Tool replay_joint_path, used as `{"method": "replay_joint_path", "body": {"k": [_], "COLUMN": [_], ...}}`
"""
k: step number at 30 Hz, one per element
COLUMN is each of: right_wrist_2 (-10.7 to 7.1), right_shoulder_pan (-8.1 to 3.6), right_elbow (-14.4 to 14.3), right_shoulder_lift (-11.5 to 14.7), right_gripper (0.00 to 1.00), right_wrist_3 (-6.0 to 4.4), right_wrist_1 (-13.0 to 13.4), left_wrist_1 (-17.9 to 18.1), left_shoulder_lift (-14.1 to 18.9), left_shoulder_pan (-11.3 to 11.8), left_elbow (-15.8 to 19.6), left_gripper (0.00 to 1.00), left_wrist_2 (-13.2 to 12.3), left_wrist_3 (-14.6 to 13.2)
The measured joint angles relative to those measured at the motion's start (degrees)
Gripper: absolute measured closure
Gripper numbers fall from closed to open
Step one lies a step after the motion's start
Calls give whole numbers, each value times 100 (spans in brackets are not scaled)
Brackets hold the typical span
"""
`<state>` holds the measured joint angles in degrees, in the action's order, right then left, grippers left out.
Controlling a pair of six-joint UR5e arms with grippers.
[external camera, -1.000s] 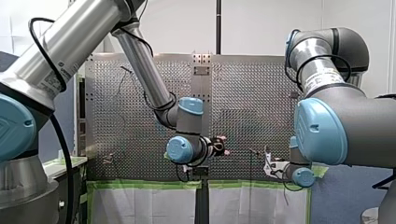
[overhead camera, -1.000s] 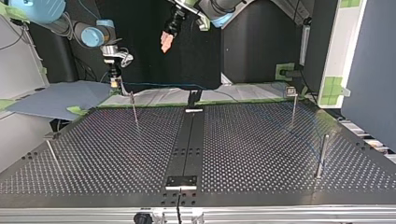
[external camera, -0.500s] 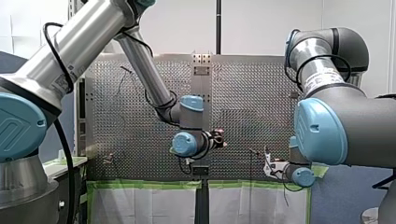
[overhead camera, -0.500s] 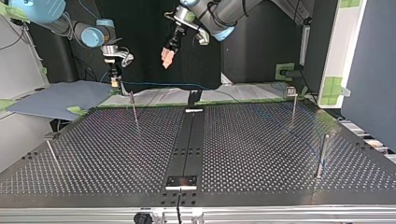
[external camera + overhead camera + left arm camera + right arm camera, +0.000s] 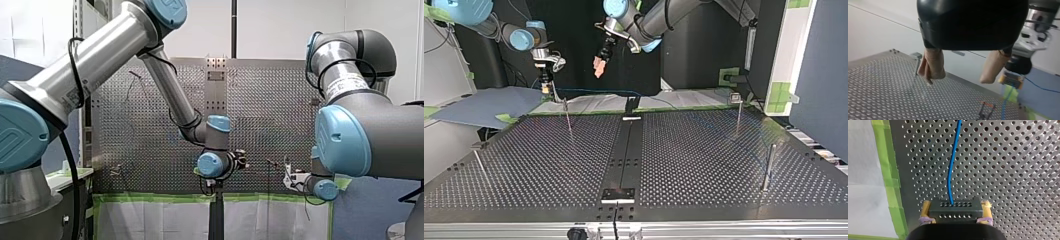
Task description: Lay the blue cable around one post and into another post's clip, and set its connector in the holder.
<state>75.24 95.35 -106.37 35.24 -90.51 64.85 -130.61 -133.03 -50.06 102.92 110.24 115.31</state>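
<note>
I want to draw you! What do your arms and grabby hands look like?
Thick silver and grey tubes form my left arm and my right arm, with round light-blue joint caps, white labels and looping black cables. The body of my left gripper is black, its fingers beige and padded; my right gripper has yellow pads.

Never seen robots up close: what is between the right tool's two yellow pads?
The right wrist view shows a black connector clamped between the pads, the blue cable running out of it across the perforated table.

A white wall (image 5: 280, 25) stands at the back, with green tape (image 5: 150, 197) edging white sheeting (image 5: 150, 222) lower down.
</note>
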Motion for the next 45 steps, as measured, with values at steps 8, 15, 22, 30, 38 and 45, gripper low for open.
{"method": "replay_joint_path", "body": {"k": [8, 15, 22, 30, 38, 45], "right_wrist_2": [3, 8, 15, 24, 12, 1], "right_shoulder_pan": [-31, -37, -20, 1, -6, 3], "right_elbow": [12, 14, 13, 13, 13, 13], "right_shoulder_lift": [-1, 2, 1, 0, -2, -2], "right_gripper": [100, 100, 100, 100, 100, 100], "right_wrist_3": [-15, 2, 9, 55, 46, 42], "right_wrist_1": [5, -3, -47, -141, -188, -192], "left_wrist_1": [-410, -665, -654, -565, -280, -230], "left_shoulder_lift": [-413, -786, -1138, -1610, -1969, -2020], "left_shoulder_pan": [32, 71, 79, 6, -77, -225], "left_elbow": [-414, -787, -1139, -1609, -2031, -2442], "left_gripper": [0, 0, 0, 0, 0, 0], "left_wrist_2": [10, 61, 200, 571, 988, 1399], "left_wrist_3": [56, -82, -188, -602, -1021, -1433]}}
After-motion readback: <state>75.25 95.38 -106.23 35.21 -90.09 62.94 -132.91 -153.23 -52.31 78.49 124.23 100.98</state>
